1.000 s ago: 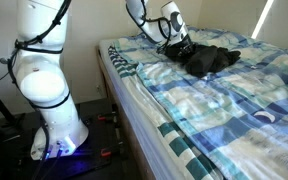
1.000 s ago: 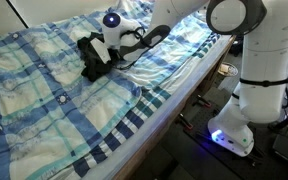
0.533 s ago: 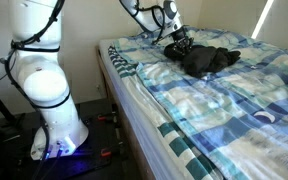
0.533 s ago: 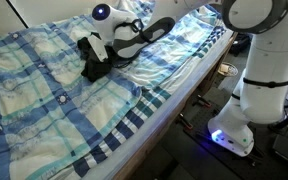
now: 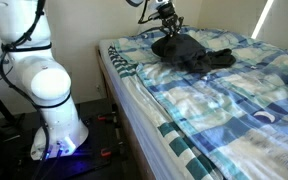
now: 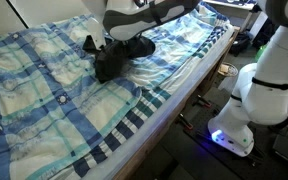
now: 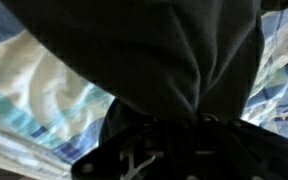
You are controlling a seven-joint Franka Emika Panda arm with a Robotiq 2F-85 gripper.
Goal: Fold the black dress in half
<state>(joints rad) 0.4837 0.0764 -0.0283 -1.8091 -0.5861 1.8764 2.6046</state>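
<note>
The black dress [image 5: 196, 55] lies wrinkled on the far part of the blue-and-white bedspread [image 5: 214, 100]. One end of it is lifted and hangs from my gripper [image 5: 168, 24], which is shut on the fabric above the bed. In an exterior view the dress [image 6: 109, 64] droops below the gripper [image 6: 134, 40], with its lower part still on the bed. In the wrist view the black dress [image 7: 154, 50] fills most of the picture and bunches into the jaws at the bottom. The fingertips are hidden by cloth.
The bed's near edge [image 5: 134, 105] runs beside the robot's white base [image 5: 54, 110]. In an exterior view the base [image 6: 254, 100] stands on the floor by the bed's side [image 6: 169, 100]. Bedspread [image 7: 39, 90] shows on both sides of the dress.
My gripper has risen and taken one end of the black dress up with it. The arm has swung higher over the bed. The rest of the dress stays on the bedspread.
</note>
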